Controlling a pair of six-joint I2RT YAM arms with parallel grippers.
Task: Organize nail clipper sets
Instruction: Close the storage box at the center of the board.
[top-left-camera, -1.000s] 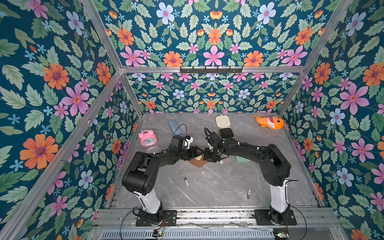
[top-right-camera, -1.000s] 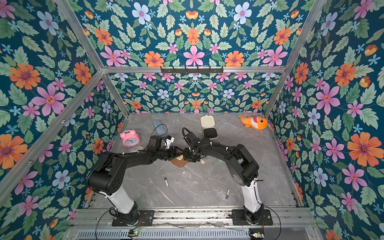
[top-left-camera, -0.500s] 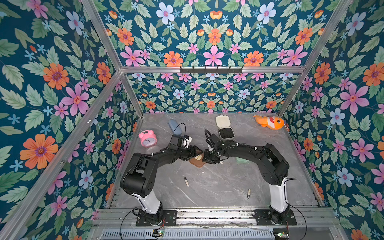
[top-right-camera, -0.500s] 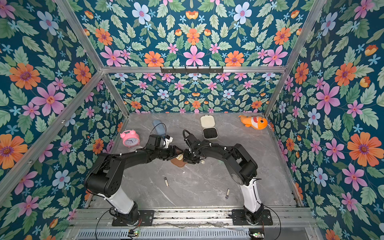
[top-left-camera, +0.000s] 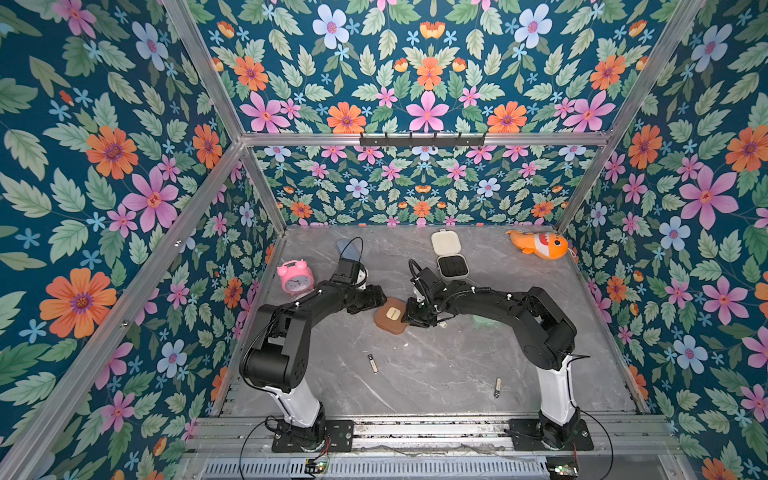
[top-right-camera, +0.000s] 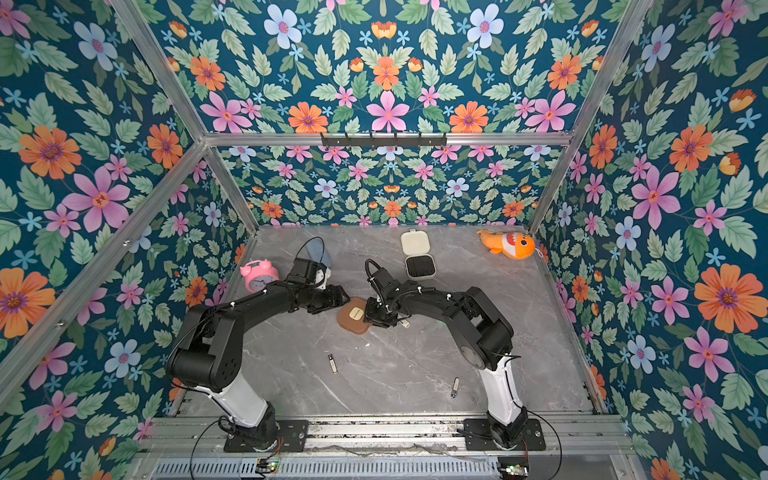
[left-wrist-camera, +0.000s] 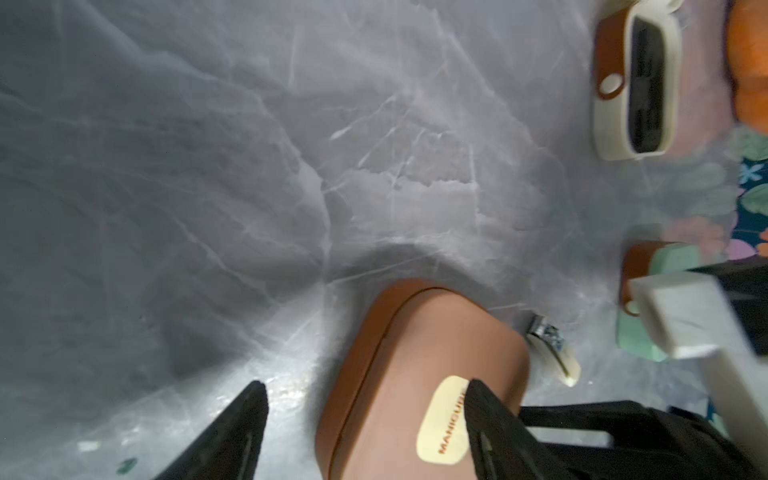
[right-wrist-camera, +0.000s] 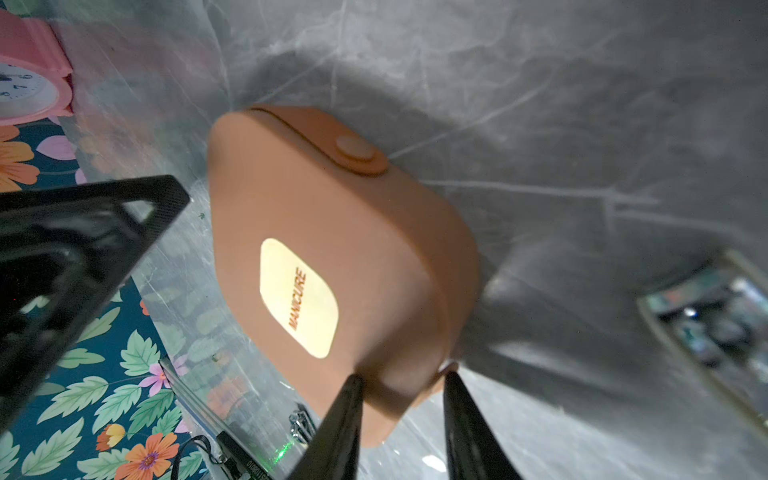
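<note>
The brown case (top-left-camera: 390, 316) (top-right-camera: 354, 315) is closed, its cream MANICURE label up, between the two arms at mid-table. My right gripper (right-wrist-camera: 401, 386) (top-left-camera: 409, 318) is shut on the case's near corner (right-wrist-camera: 386, 399). My left gripper (left-wrist-camera: 365, 390) (top-left-camera: 380, 301) is open: one finger hangs over the label (left-wrist-camera: 444, 419), the other stands clear of the case's side. The cream case (top-left-camera: 449, 257) lies open at the back, black insert showing. The mint green case (top-left-camera: 484, 321) (left-wrist-camera: 673, 259) is mostly hidden behind the right arm. A beige clipper (left-wrist-camera: 552, 353) lies beside the brown case.
Two slim clippers (top-left-camera: 372, 363) (top-left-camera: 497, 387) lie on the grey marble floor nearer the arm bases. A pink alarm clock (top-left-camera: 295, 277) and a blue pouch (top-left-camera: 348, 248) sit back left, an orange fish toy (top-left-camera: 540, 244) back right. Floral walls enclose three sides.
My left gripper's jaws have spread wider and come off the brown case. The right gripper keeps its hold, and the case has barely shifted.
</note>
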